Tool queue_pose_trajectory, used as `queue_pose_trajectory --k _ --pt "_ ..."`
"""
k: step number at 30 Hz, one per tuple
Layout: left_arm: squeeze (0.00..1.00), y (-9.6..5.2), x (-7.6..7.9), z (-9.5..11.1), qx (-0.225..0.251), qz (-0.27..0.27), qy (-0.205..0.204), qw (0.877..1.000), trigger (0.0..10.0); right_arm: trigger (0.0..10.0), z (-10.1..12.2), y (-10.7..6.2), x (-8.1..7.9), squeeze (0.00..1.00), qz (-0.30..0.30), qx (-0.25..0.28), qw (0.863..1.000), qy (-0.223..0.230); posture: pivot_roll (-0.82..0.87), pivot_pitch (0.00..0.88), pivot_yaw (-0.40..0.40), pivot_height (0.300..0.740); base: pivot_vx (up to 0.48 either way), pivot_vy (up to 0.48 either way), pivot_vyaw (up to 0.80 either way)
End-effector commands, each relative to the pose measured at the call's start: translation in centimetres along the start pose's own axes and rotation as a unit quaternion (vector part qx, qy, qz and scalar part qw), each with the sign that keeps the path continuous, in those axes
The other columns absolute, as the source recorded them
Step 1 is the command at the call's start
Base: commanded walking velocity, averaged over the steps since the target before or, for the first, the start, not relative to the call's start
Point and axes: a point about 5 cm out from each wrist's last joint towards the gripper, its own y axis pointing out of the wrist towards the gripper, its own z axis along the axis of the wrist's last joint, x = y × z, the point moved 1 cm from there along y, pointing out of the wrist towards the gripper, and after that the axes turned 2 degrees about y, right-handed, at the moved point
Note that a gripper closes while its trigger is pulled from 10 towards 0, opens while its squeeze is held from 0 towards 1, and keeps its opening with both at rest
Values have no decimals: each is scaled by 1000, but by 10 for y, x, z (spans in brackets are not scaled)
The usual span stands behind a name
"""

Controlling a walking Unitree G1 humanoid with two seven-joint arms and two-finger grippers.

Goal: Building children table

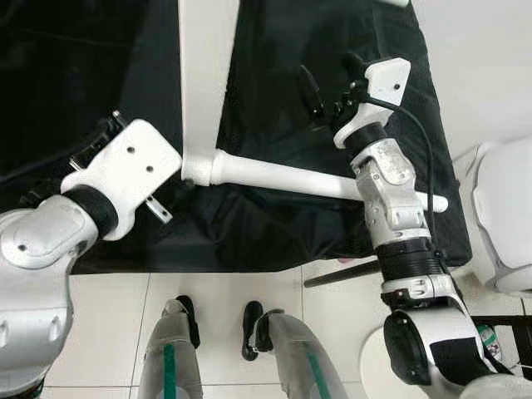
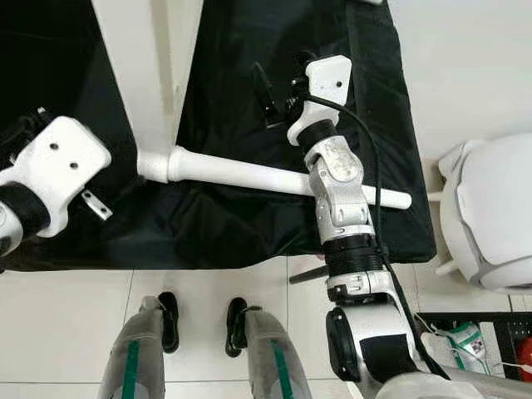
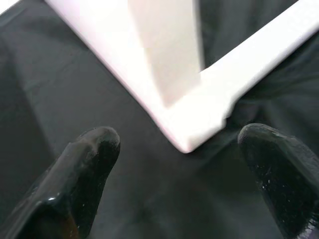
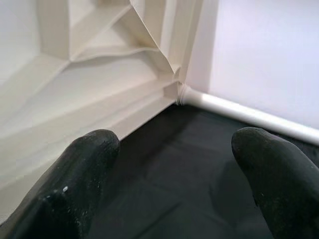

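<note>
I see my left tool [image 3: 174, 174] spread open above the black cloth [image 1: 274, 224], just short of the white panel's [image 1: 204, 75] corner and holding nothing. A white leg [image 1: 283, 176] runs from that corner rightward across the cloth. My right tool [image 4: 174, 174] is open too, empty, hovering beyond the leg.

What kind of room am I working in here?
Probably an indoor home floor space: pale glossy floor tiles, a black cloth sheet spread as a work mat, and a white plastic table top with its round white leg.
</note>
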Motion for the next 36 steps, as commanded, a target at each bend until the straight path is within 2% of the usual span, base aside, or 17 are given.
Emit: queue_pose_trajectory --k 1,3,6,7,9,12,14,16,20,23,26,28,36 --pt "0 -2 8 6 25 -35 -19 999 10000 10000 -3 -5 7 0 -9 -4 1000 -6 204 132 -183 740 0 0 0" --pt "0 0 16 10 53 -77 -54 994 10000 10000 -3 -5 8 0 -8 -6 1000 -8 199 131 -185 740 0 0 0" --pt "0 1 21 11 63 -96 -68 991 10000 10000 -3 -5 8 0 -7 -6 1000 -9 196 131 -182 740 0 0 0" --pt "0 3 32 12 81 -128 -92 984 10000 10000 -3 -5 9 0 -7 -6 1000 -12 187 135 -179 740 0 0 0" --pt "0 3 36 12 84 -138 -103 981 10000 10000 -3 -5 10 0 -8 -6 1000 -13 179 138 -173 740 0 0 0" --pt "0 8 56 15 109 -183 -154 965 10000 10000 -4 -8 14 0 -14 -9 1000 -18 165 139 -166 740 0 0 0" --pt "0 8 56 15 109 -183 -154 965 10000 10000 -4 -8 14 0 -14 -9 1000 -18 165 139 -166 740 0 0 0" --pt "0 10 63 20 129 -198 -190 953 10000 10000 -4 -10 17 0 -22 -11 999 -22 150 142 -153 740 0 0 0" --pt "0 10 64 21 135 -201 -205 948 10000 10000 -4 -11 18 0 -25 -11 999 -23 141 142 -147 740 0 0 0" --pt "0 19 66 29 167 -196 -272 927 10000 10000 -6 -17 24 0 -46 -14 998 -27 111 144 -123 740 0 0 0" --pt "0 19 66 29 167 -196 -272 927 10000 10000 -6 -17 24 0 -46 -14 998 -27 111 144 -123 740 0 0 0" --pt "0 31 68 33 181 -184 -302 918 10000 10000 -7 -21 26 0 -58 -16 998 -28 94 144 -110 740 0 0 0" --pt "0 50 74 42 183 -171 -320 914 10000 10000 -8 -22 26 0 -70 -14 997 -23 88 146 -102 740 0 0 0"
